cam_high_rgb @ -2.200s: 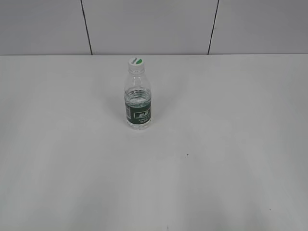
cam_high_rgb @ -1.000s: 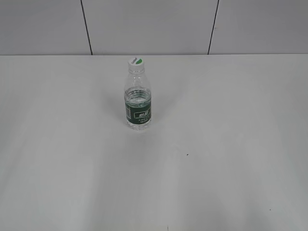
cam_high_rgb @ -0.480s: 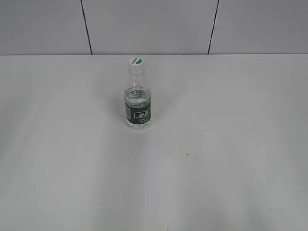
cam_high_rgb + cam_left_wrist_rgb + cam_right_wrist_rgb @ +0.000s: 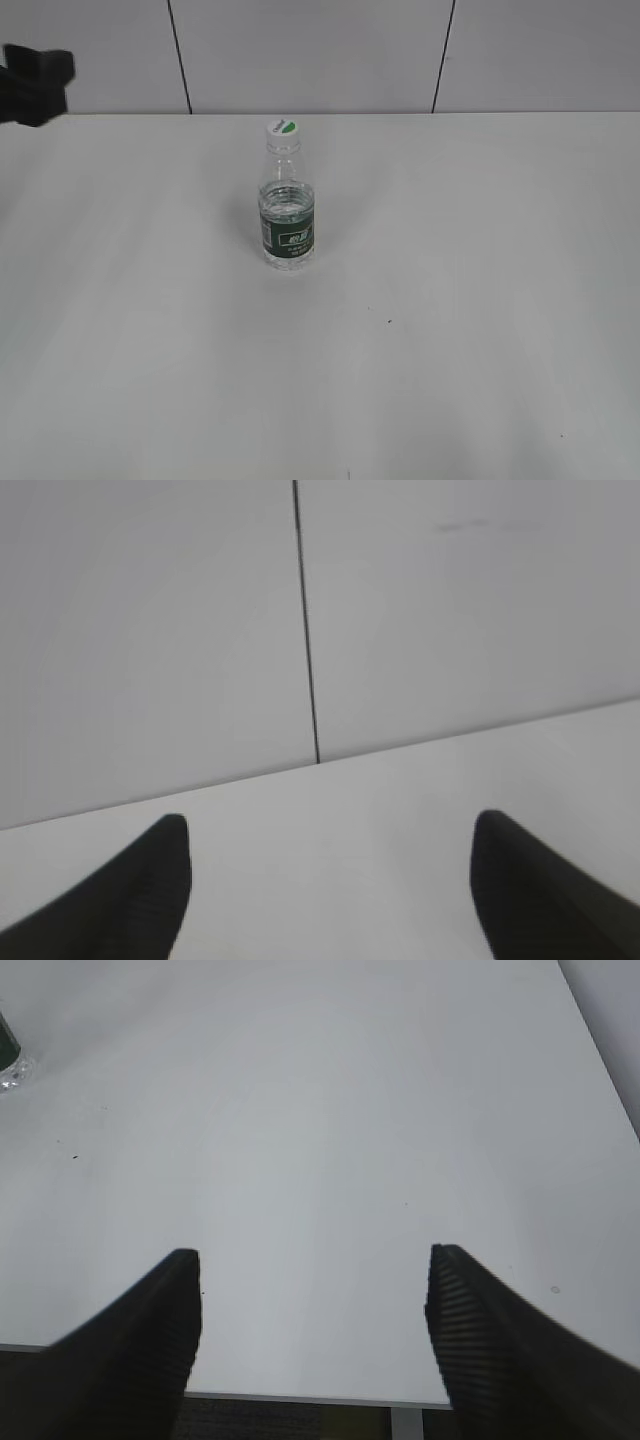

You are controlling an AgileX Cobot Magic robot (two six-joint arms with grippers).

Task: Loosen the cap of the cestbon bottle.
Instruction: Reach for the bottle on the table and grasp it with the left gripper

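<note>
The cestbon bottle [image 4: 288,205] stands upright on the white table, a little left of the middle, with its dark green label band low on the body. The white cap [image 4: 282,128] with a green patch sits on its neck. A black part of my left arm [image 4: 35,82] shows at the far left edge, well away from the bottle. My left gripper [image 4: 330,830] is open and empty, facing the back wall. My right gripper [image 4: 312,1260] is open and empty over the table's near edge. The bottle's base [image 4: 10,1060] shows at the far left of the right wrist view.
The white table [image 4: 450,300] ends at a grey panelled wall [image 4: 320,50] with dark seams. A small dark speck [image 4: 389,321] lies on the table right of the bottle. The table's front edge [image 4: 320,1398] shows in the right wrist view.
A black part of my left arm has come into the exterior view at the upper left edge. The bottle has not moved.
</note>
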